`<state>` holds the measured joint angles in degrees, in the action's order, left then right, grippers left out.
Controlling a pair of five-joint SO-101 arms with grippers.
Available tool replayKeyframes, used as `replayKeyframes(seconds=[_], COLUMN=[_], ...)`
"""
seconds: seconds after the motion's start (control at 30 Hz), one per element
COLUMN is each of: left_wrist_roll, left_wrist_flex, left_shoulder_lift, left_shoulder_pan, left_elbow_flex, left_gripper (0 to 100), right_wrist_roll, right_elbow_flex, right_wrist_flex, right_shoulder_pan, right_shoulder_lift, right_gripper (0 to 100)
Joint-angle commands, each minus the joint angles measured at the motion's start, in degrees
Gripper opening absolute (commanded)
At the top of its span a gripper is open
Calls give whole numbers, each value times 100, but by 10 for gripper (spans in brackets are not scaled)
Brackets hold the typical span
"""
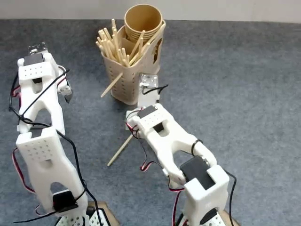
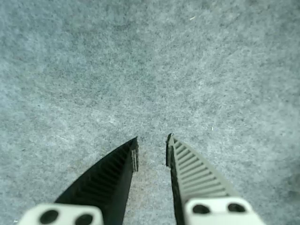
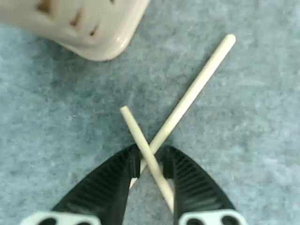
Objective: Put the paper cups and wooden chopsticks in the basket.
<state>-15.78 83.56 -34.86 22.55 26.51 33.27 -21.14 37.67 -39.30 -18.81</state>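
Observation:
A beige basket (image 1: 124, 87) stands at the back middle of the grey carpet. Stacked paper cups (image 1: 142, 21) and several wooden chopsticks (image 1: 113, 47) are in it. In the right wrist view two chopsticks cross just in front of the basket's corner (image 3: 93, 28). The long chopstick (image 3: 197, 84) lies flat on the carpet. The other chopstick (image 3: 136, 129) tilts up over it, and my right gripper (image 3: 149, 161) is closing on it. The lying chopstick (image 1: 120, 150) reaches out left of the right arm. My left gripper (image 2: 151, 145) stands open over bare carpet at the far left.
One chopstick (image 1: 111, 84) pokes out through the basket's left side. The left arm (image 1: 40, 117) stands along the left edge and the right arm (image 1: 174, 146) runs up the middle to the basket. Open carpet lies to the right.

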Motion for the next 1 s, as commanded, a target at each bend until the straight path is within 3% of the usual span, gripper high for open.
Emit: replayKeyframes(seconds=[0.0, 0.13, 0.47, 0.8, 0.97], left_wrist_roll=[-35, -35, -35, -35, -26], left_wrist_flex=[-18, -18, -18, -18, -18], left_shoulder_lift=[84, 92, 119, 119, 119], left_shoulder_pan=[-40, -31, -40, -40, -40], left_elbow_flex=[31, 31, 40, 40, 40], left_gripper=[120, 120, 120, 120, 120], right_wrist_roll=[35, -185, -1240, -2259, -2690], right_elbow_flex=[171, 224, 1103, 1859, 1666], right_wrist_flex=[13, 277, 699, 629, 629], right_shoulder_pan=[-13, 242, 1701, 1982, 2000], right_shoulder_lift=[4, 13, 901, 892, 593], right_gripper=[51, 39, 4, 10, 214])
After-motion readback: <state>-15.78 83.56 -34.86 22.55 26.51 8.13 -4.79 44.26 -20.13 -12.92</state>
